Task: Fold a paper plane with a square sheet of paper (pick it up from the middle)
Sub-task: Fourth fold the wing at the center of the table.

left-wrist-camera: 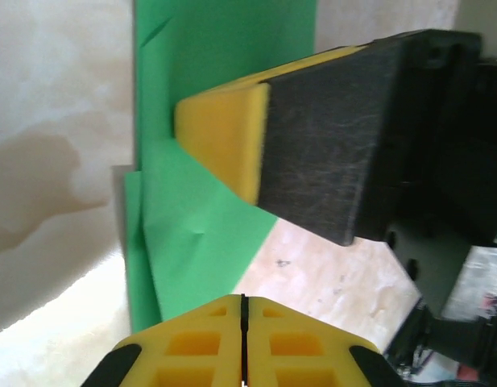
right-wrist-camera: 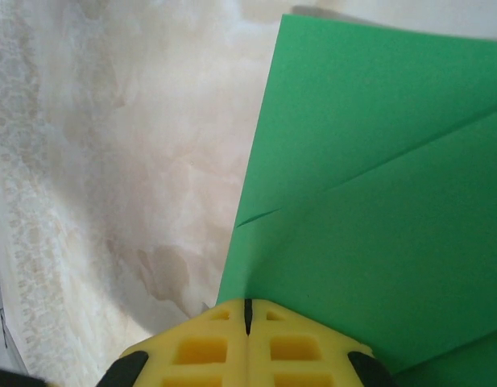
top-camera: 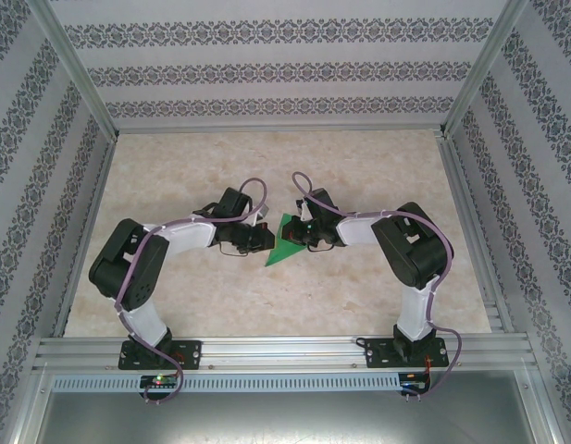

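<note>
The bright-green sheet of paper (top-camera: 283,244) lies on the table between the two arms, folded into a pointed triangle with layered flaps and creases. My left gripper (top-camera: 266,240) is at its left edge, shut; in the left wrist view its tips (left-wrist-camera: 244,300) sit over the paper's (left-wrist-camera: 192,234) near edge with nothing visible in the seam. My right gripper (top-camera: 303,232) is shut and rests on the paper's right side. In the right wrist view its tips (right-wrist-camera: 248,305) lie at the fold edge of the paper (right-wrist-camera: 377,201). One of the right gripper's fingers (left-wrist-camera: 224,137) lies across the paper.
The pale marbled table (top-camera: 266,166) stretches behind and in front of the paper. Patterned walls and aluminium posts enclose it on three sides. A metal rail (top-camera: 285,350) holding both arm bases runs along the near edge.
</note>
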Controlling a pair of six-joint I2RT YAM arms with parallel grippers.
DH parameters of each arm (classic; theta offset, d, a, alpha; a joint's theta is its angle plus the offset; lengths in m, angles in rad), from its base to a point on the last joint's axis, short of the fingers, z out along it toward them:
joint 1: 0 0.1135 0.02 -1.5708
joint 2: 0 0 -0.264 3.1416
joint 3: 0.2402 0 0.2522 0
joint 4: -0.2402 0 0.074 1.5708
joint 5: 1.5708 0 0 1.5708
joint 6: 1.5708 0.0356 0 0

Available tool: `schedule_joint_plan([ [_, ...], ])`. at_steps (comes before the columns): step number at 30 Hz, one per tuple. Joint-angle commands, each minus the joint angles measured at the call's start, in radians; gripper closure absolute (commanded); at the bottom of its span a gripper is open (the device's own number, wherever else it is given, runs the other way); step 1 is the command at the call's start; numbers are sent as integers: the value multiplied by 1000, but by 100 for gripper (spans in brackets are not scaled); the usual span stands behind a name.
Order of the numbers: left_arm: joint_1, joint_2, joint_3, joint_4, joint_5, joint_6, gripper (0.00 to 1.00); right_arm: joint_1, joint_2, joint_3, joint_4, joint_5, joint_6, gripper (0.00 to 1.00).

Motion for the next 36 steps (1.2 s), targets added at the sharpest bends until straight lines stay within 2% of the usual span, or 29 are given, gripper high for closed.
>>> schedule_joint_plan([
  [1, -28, 4, -15, 2, 35, -69, 89, -4, 64, -21, -155, 84, -30, 97],
  [9, -54, 89, 18, -13, 26, -80, 90, -3, 77, -18, -166, 86, -24, 97],
  [13, -55, 99, 19, -53, -15, -61, 91, -1, 83, -16, -170, 87, -20, 97],
  [18, -53, 94, 0, -91, -47, -39, 91, -2, 85, -14, -178, 89, -21, 97],
  [36, -41, 30, -148, -122, -52, -20, 96, -1, 92, -11, -215, 101, -31, 98],
])
